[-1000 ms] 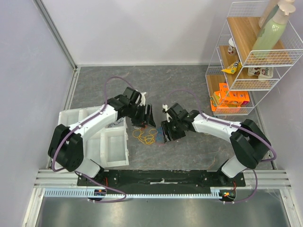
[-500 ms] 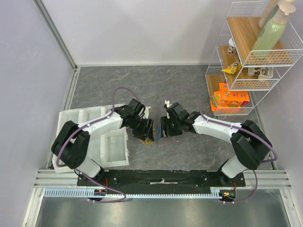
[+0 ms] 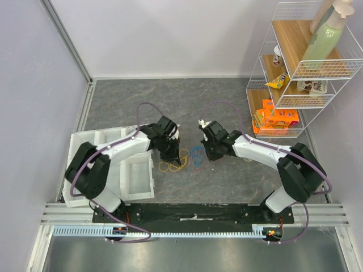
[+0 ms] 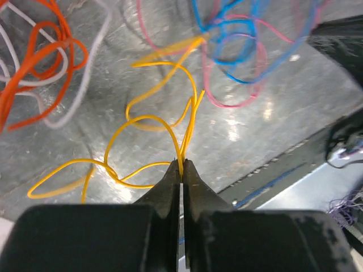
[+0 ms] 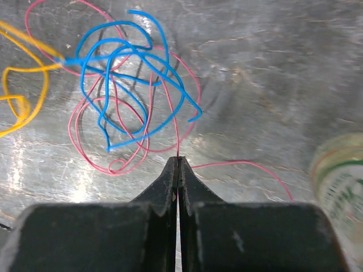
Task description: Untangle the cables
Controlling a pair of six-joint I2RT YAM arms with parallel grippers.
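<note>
Found cables point(image 3: 182, 160) in a loose bunch on the table point(image 3: 227, 102), about mid-width and toward the near side, between the two grippers. Noted yellow wire point(image 4: 148, 120) on the left of the bunch, in several open loops flat on the surface. Noted blue wire point(image 5: 122, 56) on the right, coiled over pink wire point(image 5: 91, 133), with one yellow strand reaching into the blue coil. Recorded orange wire point(image 4: 34, 62) and white wire point(image 4: 85, 85) looped together, apart from the yellow loops in the left wrist view; could not place them for certain from above.

Found left gripper point(image 4: 181, 165) clenched on the yellow wire, tips closed and two strands pinched between them. Found right gripper point(image 5: 178, 163) clenched likewise, tips together on a strand of the pink wire. Seen both grippers low over the table, facing each other across the bunch, not touching.

Noted white tray point(image 3: 136, 175) at the near left, under the left arm point(image 3: 122, 148), just beside the bunch. Noted wire rack point(image 3: 283, 68) at the far right, holding a green bottle point(image 3: 323, 39) and an orange box point(image 3: 276, 118), well apart from the cables.
</note>
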